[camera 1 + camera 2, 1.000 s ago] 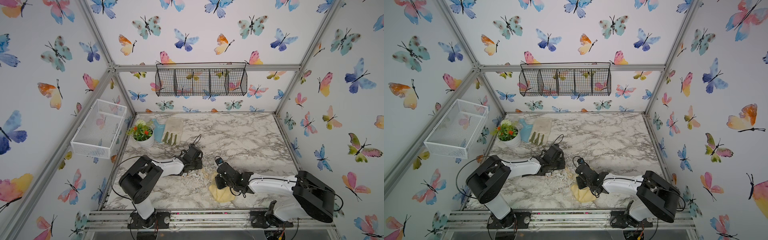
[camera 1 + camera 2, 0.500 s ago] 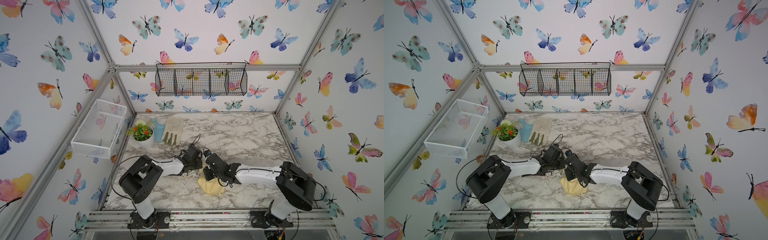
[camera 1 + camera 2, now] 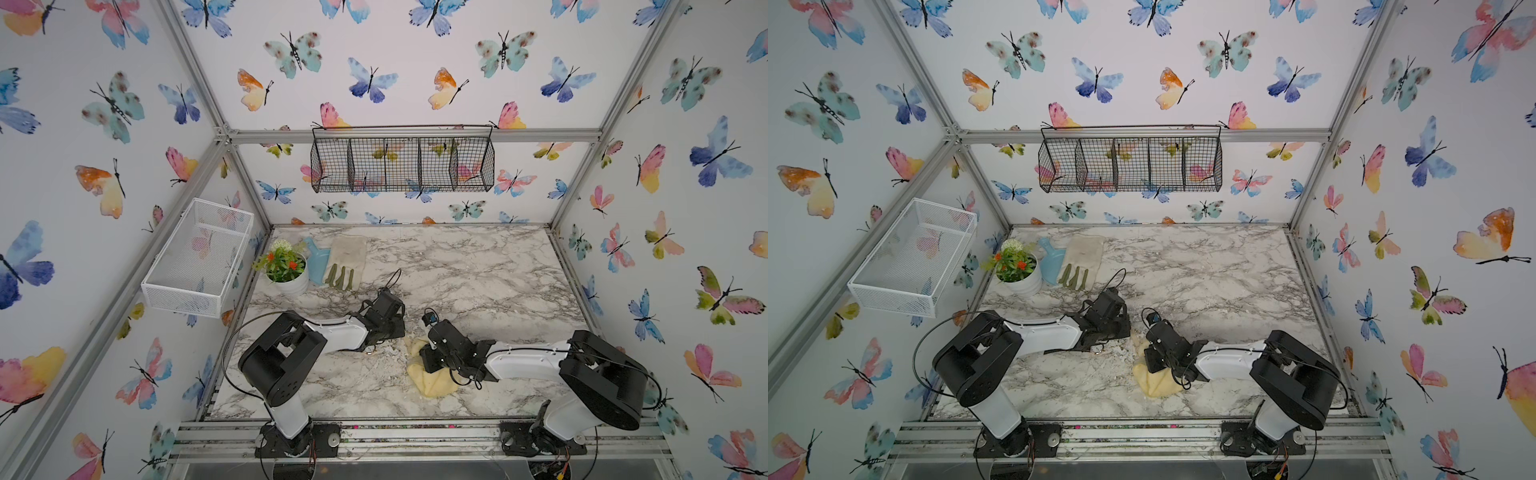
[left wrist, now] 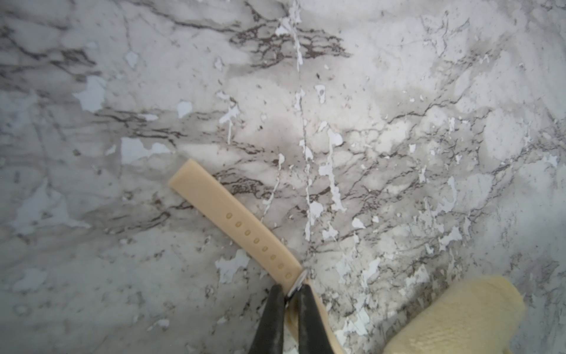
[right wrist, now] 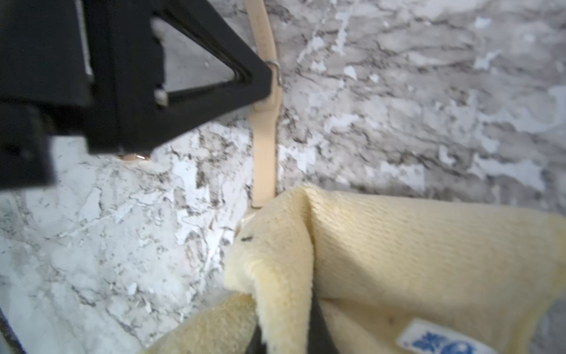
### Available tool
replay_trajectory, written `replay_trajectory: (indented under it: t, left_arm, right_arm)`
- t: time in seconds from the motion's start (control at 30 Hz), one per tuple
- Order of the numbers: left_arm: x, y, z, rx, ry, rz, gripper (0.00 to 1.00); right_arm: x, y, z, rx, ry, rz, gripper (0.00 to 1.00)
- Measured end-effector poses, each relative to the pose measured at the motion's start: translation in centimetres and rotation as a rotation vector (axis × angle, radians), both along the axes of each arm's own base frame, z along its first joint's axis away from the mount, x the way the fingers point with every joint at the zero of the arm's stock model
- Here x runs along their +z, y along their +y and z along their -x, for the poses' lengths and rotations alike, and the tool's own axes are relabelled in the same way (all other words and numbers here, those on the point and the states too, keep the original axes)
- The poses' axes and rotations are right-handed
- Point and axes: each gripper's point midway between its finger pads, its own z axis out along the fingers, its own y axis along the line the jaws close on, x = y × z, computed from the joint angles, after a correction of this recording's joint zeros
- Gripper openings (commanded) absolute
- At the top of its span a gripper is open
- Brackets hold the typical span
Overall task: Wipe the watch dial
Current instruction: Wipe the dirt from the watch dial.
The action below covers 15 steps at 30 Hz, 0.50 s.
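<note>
Marble table (image 3: 478,270), one. One yellow cloth (image 3: 432,384) near its front, pinched tight in my right gripper (image 5: 288,325), covers one end of the watch strap (image 4: 232,219). I can't see the dial. My left gripper (image 4: 289,289) clamps the strap's buckle.

flower pot (image 3: 291,283), blue scoop (image 3: 319,266) and glove (image 3: 349,257) side by side, black wire basket (image 3: 402,166) on back wall, white mesh basket (image 3: 178,296)
</note>
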Motion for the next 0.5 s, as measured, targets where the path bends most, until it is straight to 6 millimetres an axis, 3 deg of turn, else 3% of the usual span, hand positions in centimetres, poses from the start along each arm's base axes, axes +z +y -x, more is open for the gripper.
replay_trajectory:
  t: [0.2, 0.3, 0.37, 0.5]
  left_arm:
    - [0.0, 0.1, -0.1, 0.005, -0.002, -0.001, 0.1]
    - [0.0, 0.1, -0.1, 0.005, -0.002, -0.001, 0.1]
    - [0.0, 0.1, -0.1, 0.004, -0.001, 0.0, 0.1]
    - [0.0, 0.0, -0.1, 0.0, 0.002, 0.006, 0.1]
  right_arm:
    - [0.4, -2.7, 0.8, -0.037, 0.006, 0.034, 0.02]
    - [1.1, -2.8, 0.8, -0.039, 0.001, 0.037, 0.02]
    - [1.9, -2.0, 0.3, -0.033, -0.003, 0.029, 0.02]
    - [3.7, 2.0, -1.6, 0.009, -0.016, -0.012, 0.02]
